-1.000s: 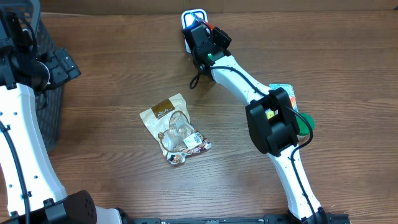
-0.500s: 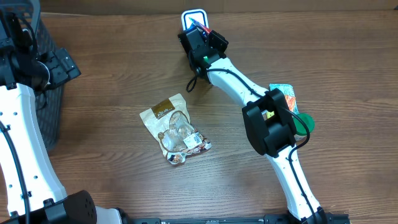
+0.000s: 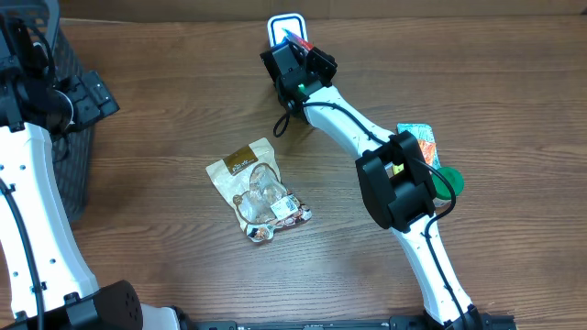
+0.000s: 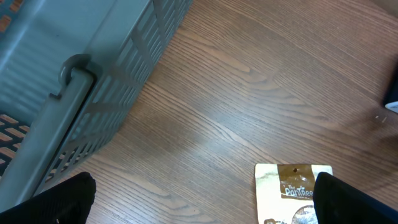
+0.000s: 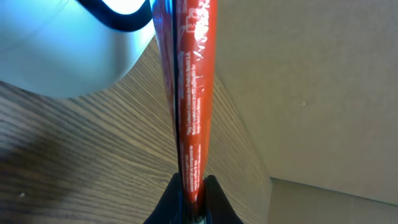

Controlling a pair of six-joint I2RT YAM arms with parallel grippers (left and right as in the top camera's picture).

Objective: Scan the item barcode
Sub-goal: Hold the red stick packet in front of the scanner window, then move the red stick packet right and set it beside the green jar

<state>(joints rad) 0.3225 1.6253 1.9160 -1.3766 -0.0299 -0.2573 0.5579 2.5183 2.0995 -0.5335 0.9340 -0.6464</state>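
Note:
My right gripper (image 5: 193, 186) is shut on a thin red packet (image 5: 189, 93), which I see edge-on, standing up from the jaws. The packet's far end reaches beside the glowing white-and-blue scanner (image 5: 93, 43). From overhead, the red packet (image 3: 298, 38) lies right at the scanner (image 3: 286, 22) at the table's far edge, held there by the right gripper (image 3: 295, 53). Its barcode does not show. My left gripper (image 4: 199, 199) is open over bare wood, with nothing between its fingers.
A beige and brown snack pouch (image 3: 257, 188) lies mid-table; its top edge (image 4: 292, 186) shows by my left gripper's right finger. A grey slatted basket (image 4: 81, 81) stands at the left. A green and orange packet (image 3: 424, 147) lies at the right. A cardboard wall (image 5: 311, 93) backs the table.
The right gripper has carried the red packet a little, keeping it at the scanner. The left arm and the pouch have stayed put.

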